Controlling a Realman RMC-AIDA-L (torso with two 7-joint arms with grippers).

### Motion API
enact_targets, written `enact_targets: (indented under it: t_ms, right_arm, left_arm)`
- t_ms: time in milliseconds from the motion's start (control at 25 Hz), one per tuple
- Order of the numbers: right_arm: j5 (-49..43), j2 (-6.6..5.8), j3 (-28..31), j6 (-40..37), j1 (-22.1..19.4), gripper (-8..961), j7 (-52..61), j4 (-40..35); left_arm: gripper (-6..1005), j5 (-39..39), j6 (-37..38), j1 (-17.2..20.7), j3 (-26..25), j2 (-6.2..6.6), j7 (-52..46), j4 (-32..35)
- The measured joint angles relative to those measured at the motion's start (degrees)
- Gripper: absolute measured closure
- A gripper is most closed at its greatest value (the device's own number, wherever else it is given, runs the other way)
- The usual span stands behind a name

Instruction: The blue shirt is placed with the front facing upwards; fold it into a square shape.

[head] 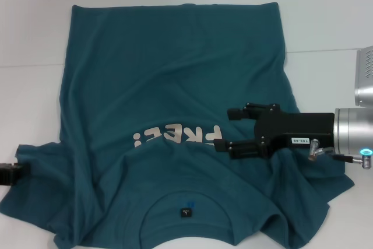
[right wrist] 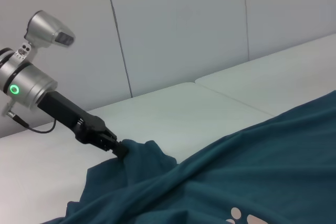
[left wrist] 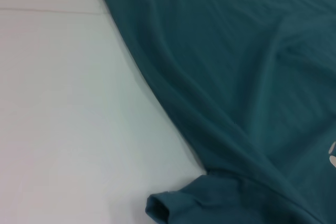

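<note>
The blue shirt (head: 175, 74) lies front up on the white table (head: 326, 16), collar and small dark label (head: 185, 211) nearest me, pale "FREE!" lettering (head: 178, 135) on the chest. My right gripper (head: 232, 130) is open, lying level just above the shirt's right side beside the lettering, with its arm over the right sleeve. My left gripper (head: 17, 172) is at the left sleeve's outer edge. In the right wrist view, the left gripper (right wrist: 119, 149) is shut on the bunched sleeve cloth. The shirt also shows in the left wrist view (left wrist: 252, 77).
Bare white table surface lies left of the shirt (left wrist: 63, 103) and to the far right (head: 338, 86). A seam line crosses the table at the back. White wall panels (right wrist: 184, 24) stand beyond the table. The shirt's cloth is wrinkled around the shoulders.
</note>
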Motion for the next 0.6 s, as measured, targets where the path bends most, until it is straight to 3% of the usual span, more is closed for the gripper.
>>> enact_targets:
  t_ms: [240,600]
  right_arm:
    - [0.1,-0.18,0.73,-0.17,-0.09,35,0.47,-0.1]
    - [0.1,-0.16,2.22,-0.85,-0.5,36,1.04,-0.1]
  left_arm:
    - [972,0.28,2.56,0.59,-0.11,0.16,-2.03,4.86]
    - [972,0.71,4.49,-0.2,-1.18,1.95,-3.15,7.0]
